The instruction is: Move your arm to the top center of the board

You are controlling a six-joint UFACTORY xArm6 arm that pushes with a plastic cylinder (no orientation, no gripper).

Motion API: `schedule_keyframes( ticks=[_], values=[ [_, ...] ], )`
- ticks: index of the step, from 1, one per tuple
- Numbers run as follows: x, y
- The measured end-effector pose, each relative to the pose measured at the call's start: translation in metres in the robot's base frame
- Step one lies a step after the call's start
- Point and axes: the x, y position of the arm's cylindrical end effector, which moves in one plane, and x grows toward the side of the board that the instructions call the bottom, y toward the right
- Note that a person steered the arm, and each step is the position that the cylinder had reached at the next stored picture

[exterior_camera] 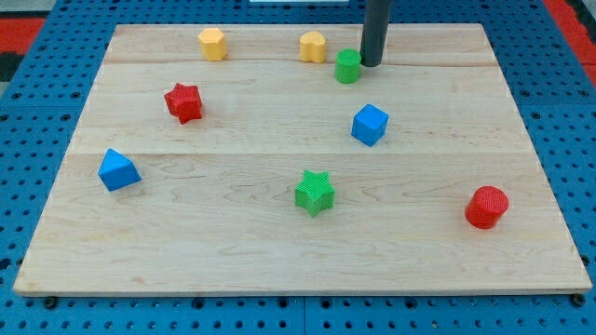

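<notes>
My tip (372, 63) rests on the wooden board (279, 233) near the view's top, a little right of centre. It stands just right of a green cylinder (347, 67), very close to it or touching it. A yellow block (313, 46) lies left of the green cylinder. A yellow hexagonal block (212, 44) sits further left along the top edge.
A red star (183, 101) is at upper left. A blue cube (369, 125) is below my tip. A blue block (118, 169) is at the left, a green star (315, 193) at lower centre, a red cylinder (487, 207) at lower right.
</notes>
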Motion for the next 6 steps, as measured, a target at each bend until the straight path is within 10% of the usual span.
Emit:
schedule_keyframes(
  ticks=[6],
  values=[
    [-0.083, -0.032]
  ],
)
